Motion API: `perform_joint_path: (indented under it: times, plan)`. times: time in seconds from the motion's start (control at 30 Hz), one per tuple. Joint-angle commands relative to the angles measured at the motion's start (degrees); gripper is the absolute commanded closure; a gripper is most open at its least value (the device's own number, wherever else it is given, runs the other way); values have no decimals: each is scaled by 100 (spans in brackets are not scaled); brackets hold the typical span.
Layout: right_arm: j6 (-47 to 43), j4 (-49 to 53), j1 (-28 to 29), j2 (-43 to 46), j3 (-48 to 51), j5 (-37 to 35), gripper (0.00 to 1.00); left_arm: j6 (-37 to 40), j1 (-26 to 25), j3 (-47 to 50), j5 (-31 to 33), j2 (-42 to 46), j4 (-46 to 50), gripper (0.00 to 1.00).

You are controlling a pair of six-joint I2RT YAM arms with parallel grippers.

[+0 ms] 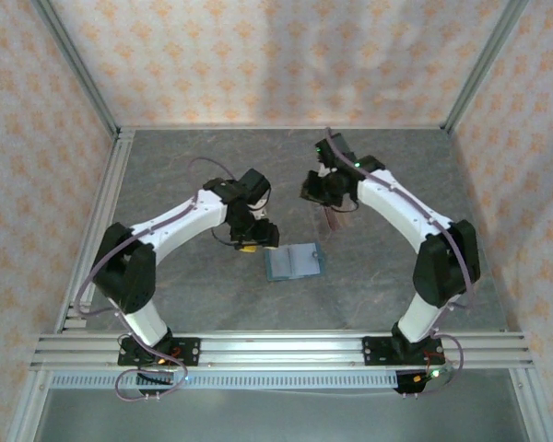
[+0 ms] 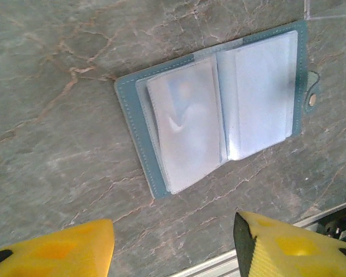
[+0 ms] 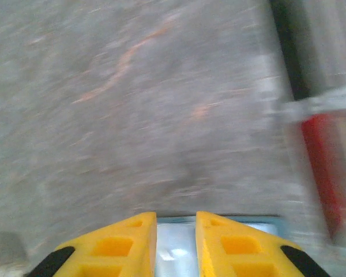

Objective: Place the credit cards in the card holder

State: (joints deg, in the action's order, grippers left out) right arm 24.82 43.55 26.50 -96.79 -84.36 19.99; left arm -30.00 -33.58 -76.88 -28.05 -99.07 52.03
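The card holder [image 1: 295, 262] lies open on the marble table, teal with pale pockets [image 2: 219, 109], its stud [image 2: 312, 100] at the right. A faint card shape with a white mark [image 2: 184, 121] shows through its left pocket. My left gripper [image 1: 253, 241] hovers just beside it, open, its yellow fingers far apart and nothing between them [image 2: 173, 222]. My right gripper [image 1: 321, 193] is farther back. Its fingers stand a narrow gap apart [image 3: 176, 214] in a blurred view, with nothing clamped. A pale glossy surface with a teal edge [image 3: 176, 248] shows behind them. A red card [image 3: 320, 167] stands at the right.
A small stand with reddish cards [image 1: 336, 219] sits just below the right gripper, behind the holder. Patterned walls and aluminium posts [image 1: 74, 64] enclose the table. A metal rail [image 1: 286, 345] runs along the near edge, well clear of the left fingers [image 2: 265, 254].
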Motion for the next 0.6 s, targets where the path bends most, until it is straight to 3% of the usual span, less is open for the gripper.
perform_joint_path:
  times: [0.0,0.13,0.3,0.57]
  plan:
    - [-616,1227,-181,178,-230,-1020,73,-30,-58,-189,168,-440,133,42]
    - [-1058,1672,-299,-39,-588,-1364,65,0,-61,-222,160,-777,67,43]
    - [-1372,2009,-304,-641,-1103,-1222,61,72,-63,-197,181,-999,3,43]
    - [-1556,2105,-295,-1106,-1285,-1113,68,62,-61,22,256,-1227,-123,45]
